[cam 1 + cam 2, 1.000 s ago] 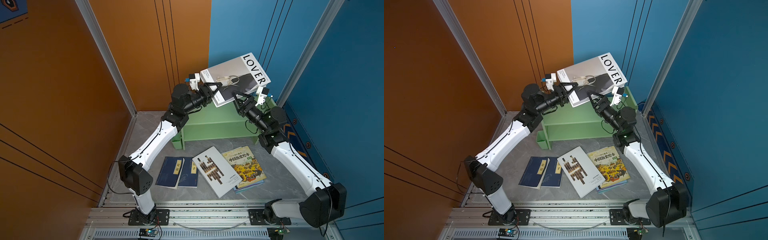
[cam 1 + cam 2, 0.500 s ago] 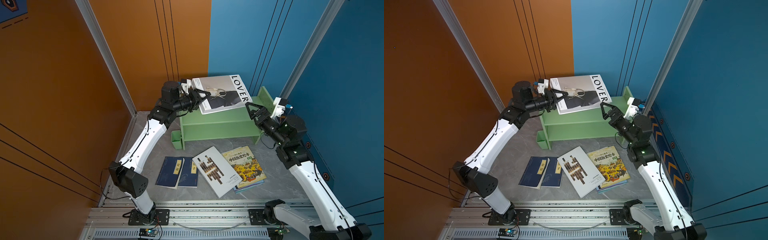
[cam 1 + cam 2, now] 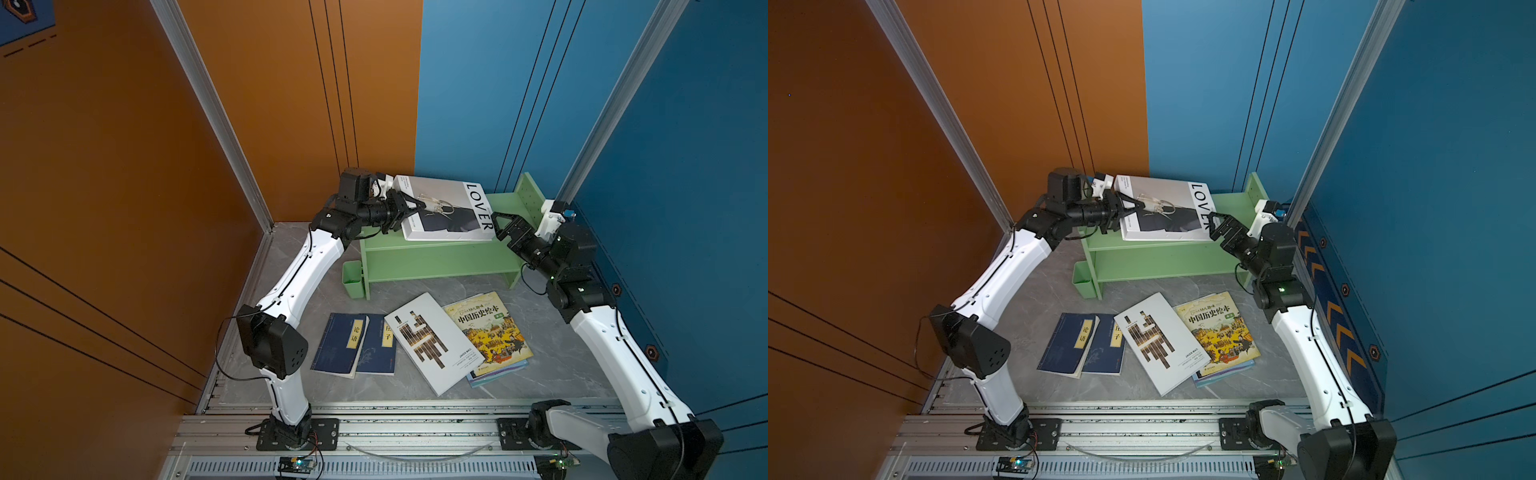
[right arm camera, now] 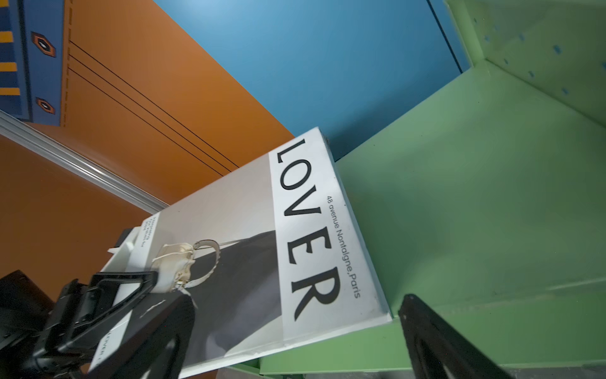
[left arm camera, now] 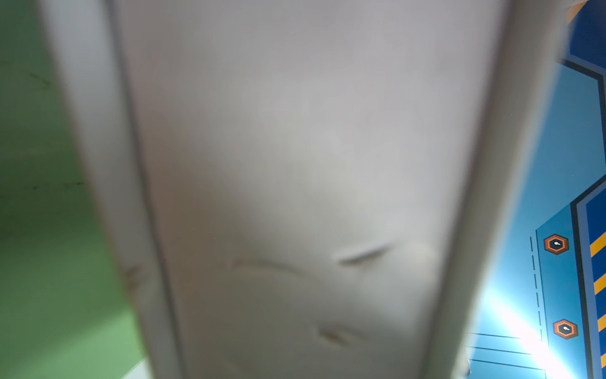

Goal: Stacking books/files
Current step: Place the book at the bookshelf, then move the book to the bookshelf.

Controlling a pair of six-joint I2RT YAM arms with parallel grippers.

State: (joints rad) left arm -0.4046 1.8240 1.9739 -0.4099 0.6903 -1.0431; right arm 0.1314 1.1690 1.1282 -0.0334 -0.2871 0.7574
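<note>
LOVER book [image 3: 440, 208] on shelf [image 3: 436, 262], on floor [image 3: 415, 286] before it, labelled pair [image 3: 353, 345] left, barred book [image 3: 432, 340] middle, picture book [image 3: 490, 332] right

Left arm [image 3: 299, 270], right arm [image 3: 615, 357]: white link shells, black joint housings, thin black cables [image 3: 296, 268] tied along links. Left gripper [image 3: 409, 208], right gripper [image 3: 495, 226]: black, triangular open-frame fingers [image 4: 442, 344]. White wrist camera mounts [image 3: 550, 218]. Green light [image 3: 551, 277] on right arm. Black screwed base plates [image 3: 324, 432].

Left gripper [image 3: 409, 208] clamped, right gripper [image 3: 497, 225] spread wide, both arms outstretched.
</note>
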